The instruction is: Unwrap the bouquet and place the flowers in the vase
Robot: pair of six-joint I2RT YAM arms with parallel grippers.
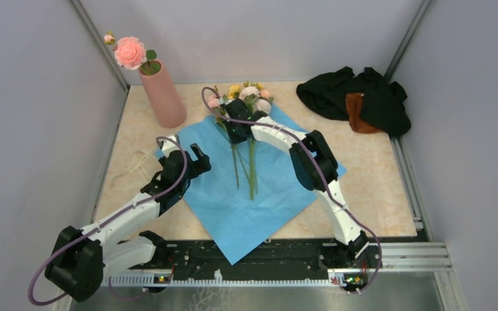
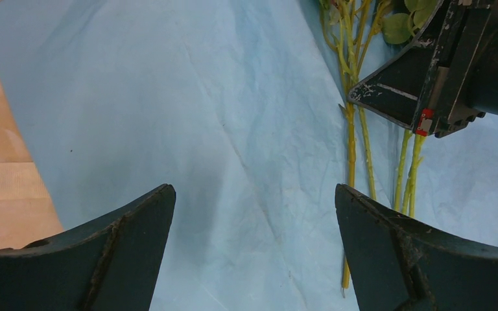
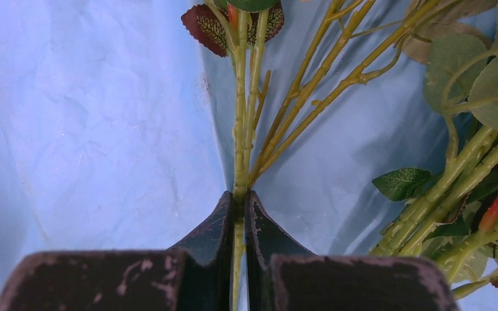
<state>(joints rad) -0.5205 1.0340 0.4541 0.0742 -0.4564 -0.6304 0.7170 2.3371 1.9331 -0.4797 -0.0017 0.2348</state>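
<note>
A: Which step now?

B: Beyond the unwrapping, judging by the blue paper [image 1: 259, 201] lying flat and open on the table [image 1: 376, 194]. Now at the pick-up: taking hold of the flowers [image 1: 248, 96] for the vase [image 1: 163, 97].

A: Where exactly?

B: On the far half of the paper, heads toward the far edge, with the stems [image 1: 251, 172] trailing toward the near one. Well apart from the vase, off at the far left corner with a large pink rose [image 1: 130, 52] in it.

A: And the right gripper [image 3: 241, 197]?

B: Pinched together on one thin green stem [image 3: 240, 155], below where it forks. Beside the rest of the bunch, not around it. Reached far forward across the paper, wrist pitched down onto the stems.

A: Left gripper [image 2: 253, 194]?

B: Spread wide, holding nothing. Hovering low over the paper's left side, near the stems, on an arm angled in from the near left.

A: Next move?

B: Probably a lift, then a swing left to the vase, tipping the stem upright and threading it in past the rose. Worth watching: with only one stem caught, likely several trips, or a regrip around the whole bunch.
</note>
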